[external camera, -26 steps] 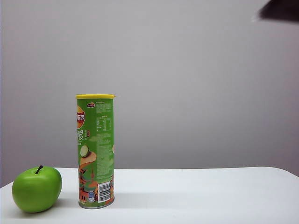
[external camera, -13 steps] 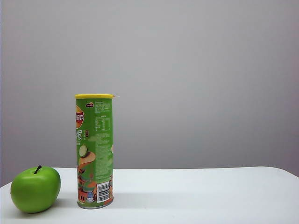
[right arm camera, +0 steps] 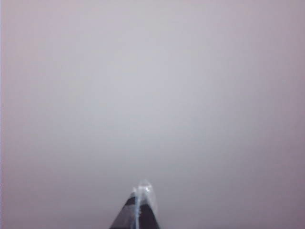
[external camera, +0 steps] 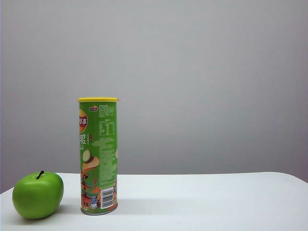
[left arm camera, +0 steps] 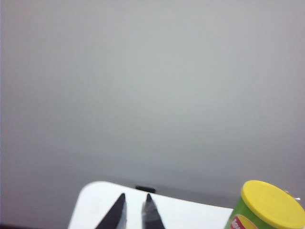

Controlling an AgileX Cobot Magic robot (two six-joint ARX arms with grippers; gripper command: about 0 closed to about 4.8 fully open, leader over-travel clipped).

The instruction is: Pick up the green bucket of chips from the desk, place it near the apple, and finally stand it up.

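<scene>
While upright on desk (external camera: 202, 192) beside apple (external camera: 38, 195), chip can (external camera: 98, 155) untouched; left gripper (left arm camera: 135, 199) parted, empty; right gripper (right arm camera: 141, 190) clenched, empty.

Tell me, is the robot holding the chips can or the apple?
Neither. The chips can stands alone on the desk beside the apple. The left gripper is open and empty, the right gripper shut on nothing.

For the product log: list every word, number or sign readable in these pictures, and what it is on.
green bucket of chips, large white character: "限", the one beside it cut off at the can's edge.
Red-yellow logo near its top: characters too blurred to read.
Fine white print panels: too small to read.
Barcode near its base: digits unreadable.
apple, desk: no text.
Wrist views: nothing readable.
</scene>
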